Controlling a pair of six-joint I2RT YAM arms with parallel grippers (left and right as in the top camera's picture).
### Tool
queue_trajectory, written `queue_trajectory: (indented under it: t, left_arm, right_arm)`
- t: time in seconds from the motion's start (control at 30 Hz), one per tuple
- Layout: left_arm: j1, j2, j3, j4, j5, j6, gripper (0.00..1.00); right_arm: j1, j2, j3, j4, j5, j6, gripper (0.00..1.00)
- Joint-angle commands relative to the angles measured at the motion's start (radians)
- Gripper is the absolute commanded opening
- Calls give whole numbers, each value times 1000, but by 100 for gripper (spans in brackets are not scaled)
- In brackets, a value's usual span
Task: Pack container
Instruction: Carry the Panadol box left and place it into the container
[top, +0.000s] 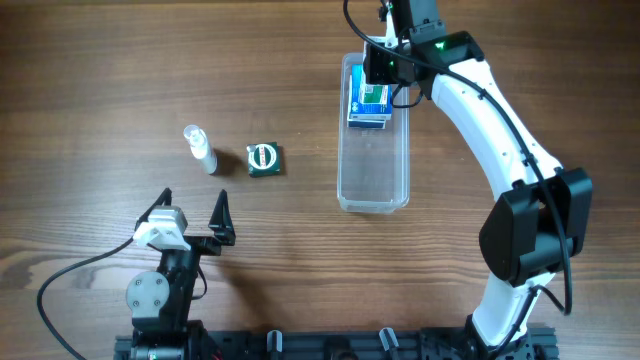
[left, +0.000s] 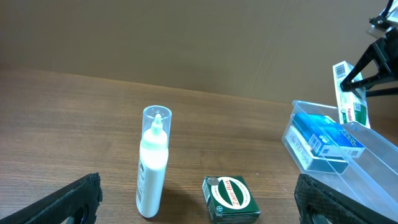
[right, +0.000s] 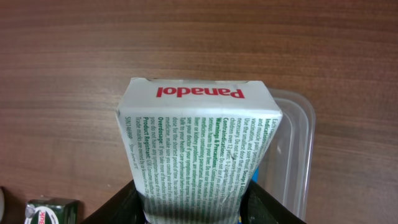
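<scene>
so, the long clear container holds two stacked boxes.

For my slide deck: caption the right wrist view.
Panadol box gripped in the right end effector, poised over the clear container on a wooden table.

The container's near half lies open from above; two stacked boxes and the Panadol box in the right gripper block its far end. Toward the left edge, bare wood reaches a green box and a bottle.
</scene>
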Motion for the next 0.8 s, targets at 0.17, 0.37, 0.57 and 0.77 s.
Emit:
queue_trajectory:
  t: [0.17,0.37,0.57,0.77]
  left_arm:
    - [7,-6,-5,-4,4,15,100]
    - [7,-6,-5,-4,4,15,100]
    - [7,-6,-5,-4,4,15,100]
    - [7,-6,-5,-4,4,15,100]
  right_arm:
    - [0,23,11,24,7,11,48]
    - [0,26,5,18,10,11,52]
    - [0,28,5,21,10,5,52]
    - [0,28,5,27,-9,6,52]
